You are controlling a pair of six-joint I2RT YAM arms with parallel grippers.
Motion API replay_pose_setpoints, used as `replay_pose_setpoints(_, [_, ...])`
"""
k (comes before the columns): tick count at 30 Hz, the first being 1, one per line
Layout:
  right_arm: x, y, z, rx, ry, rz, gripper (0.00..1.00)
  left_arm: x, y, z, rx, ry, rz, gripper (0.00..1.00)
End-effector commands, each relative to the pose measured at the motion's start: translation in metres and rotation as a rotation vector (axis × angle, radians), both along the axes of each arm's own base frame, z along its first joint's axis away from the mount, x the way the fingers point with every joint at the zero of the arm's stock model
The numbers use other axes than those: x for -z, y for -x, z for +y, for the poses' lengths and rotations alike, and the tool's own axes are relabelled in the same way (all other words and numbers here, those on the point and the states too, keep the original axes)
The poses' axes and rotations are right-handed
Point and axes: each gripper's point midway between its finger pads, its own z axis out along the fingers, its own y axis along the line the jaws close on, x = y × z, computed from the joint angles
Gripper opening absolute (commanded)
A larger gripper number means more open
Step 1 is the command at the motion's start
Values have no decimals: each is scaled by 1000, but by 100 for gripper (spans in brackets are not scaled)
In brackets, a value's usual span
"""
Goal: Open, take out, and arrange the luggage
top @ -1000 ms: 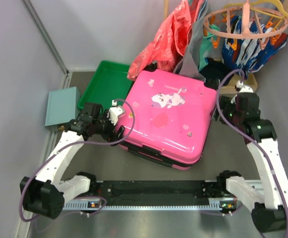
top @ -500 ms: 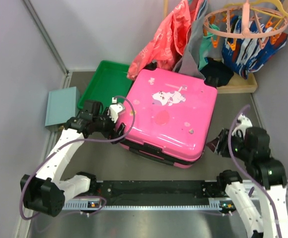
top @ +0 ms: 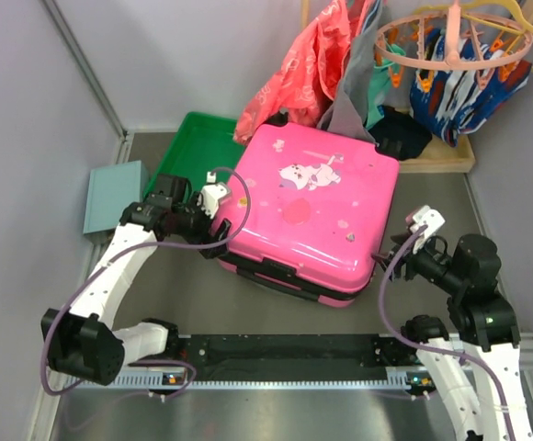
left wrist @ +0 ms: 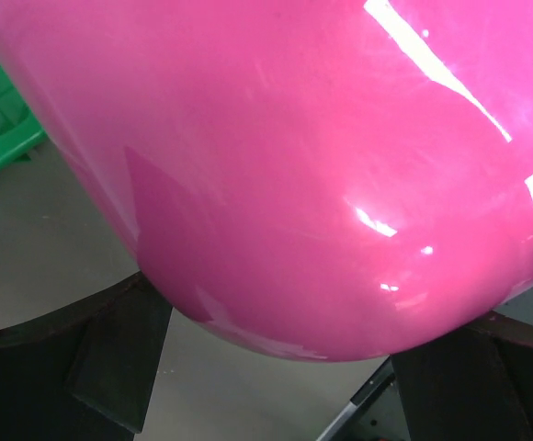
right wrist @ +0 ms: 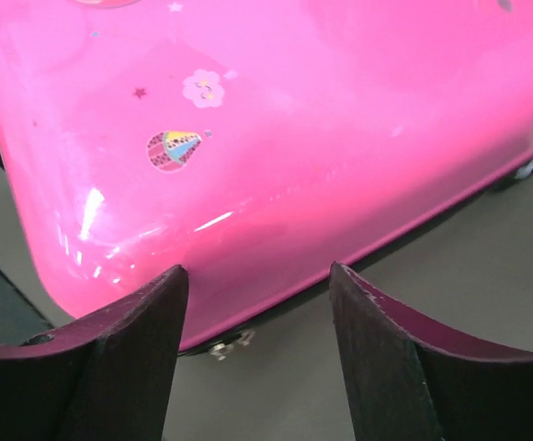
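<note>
The luggage [top: 308,207] is a hot-pink hard-shell suitcase lying flat and shut, stickers up, in the middle of the table. My left gripper [top: 219,230] stands open at its left edge. In the left wrist view the glossy luggage shell [left wrist: 294,165] bulges over the gap between the wide-apart fingers [left wrist: 73,367]. My right gripper [top: 391,262] is open beside the near right corner. In the right wrist view the luggage side [right wrist: 276,138] lies just beyond the right gripper [right wrist: 257,276], and a metal zipper pull [right wrist: 225,344] shows under the rim. Nothing is between its fingers.
A green tray [top: 188,147] touches the luggage's far left corner, with a pale-teal box [top: 113,196] to its left. Red and grey clothes [top: 308,64] and a round peg hanger [top: 455,41] hang behind. A black rail [top: 285,354] runs along the near edge.
My right arm swung from the luggage's far right side down to its near right corner. The luggage shifted slightly. The left gripper stayed at the left edge.
</note>
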Motion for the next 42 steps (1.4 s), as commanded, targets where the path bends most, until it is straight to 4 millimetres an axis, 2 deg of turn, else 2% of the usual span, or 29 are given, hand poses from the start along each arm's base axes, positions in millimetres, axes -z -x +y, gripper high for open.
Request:
replay_pose_setpoints(1, [20, 12, 16, -318, 241, -170, 66, -179, -154, -30, -121, 253, -803, 92])
replay_pose_setpoints(2, [28, 16, 18, -350, 244, -151, 66, -177, -155, -31, -119, 252, -800, 92])
replay_pose_setpoints(3, [47, 19, 19, -373, 262, -118, 66, -180, -156, -31, -116, 253, -805, 92])
replay_pose_setpoints(7, [99, 34, 4, -440, 429, -72, 66, -178, -156, -30, -109, 234, -808, 92])
replay_pose_setpoints(10, [110, 41, 8, -525, 438, -30, 65, -181, -149, -33, -83, 248, -815, 92])
replay_pose_setpoints(12, [116, 35, 2, -504, 471, 13, 63, -176, -144, -34, -73, 249, -786, 92])
replay_pose_setpoints(13, [119, 34, 2, -501, 468, 36, 61, -180, -141, -33, -73, 255, -794, 92])
replay_pose_setpoints(16, [118, 36, 9, -511, 421, 62, 61, -184, -136, -34, -64, 260, -805, 92])
replay_pose_setpoints(21, [120, 22, 9, -466, 415, 52, 57, -182, -137, -36, -58, 270, -798, 92])
replay_pose_setpoints(24, [113, 18, 15, -451, 369, 34, 54, -179, -138, -37, -57, 271, -794, 92])
replay_pose_setpoints(26, [113, 23, 18, -474, 352, 43, 50, -179, -139, -38, -55, 275, -791, 92])
replay_pose_setpoints(29, [112, 31, 16, -501, 365, 76, 49, -179, -139, -38, -55, 281, -787, 92])
replay_pose_setpoints(34, [124, 44, 1, -546, 479, 124, 49, -179, -139, -38, -56, 277, -789, 92])
replay_pose_setpoints(35, [129, 56, 1, -587, 472, 155, 49, -178, -139, -38, -56, 275, -787, 92])
replay_pose_setpoints(37, [128, 54, 2, -588, 471, 135, 50, -177, -139, -37, -55, 273, -790, 92])
replay_pose_setpoints(39, [127, 41, 4, -551, 469, 106, 50, -177, -140, -37, -55, 272, -791, 92])
replay_pose_setpoints(42, [120, 42, 17, -587, 396, 98, 49, -175, -140, -38, -54, 271, -786, 92])
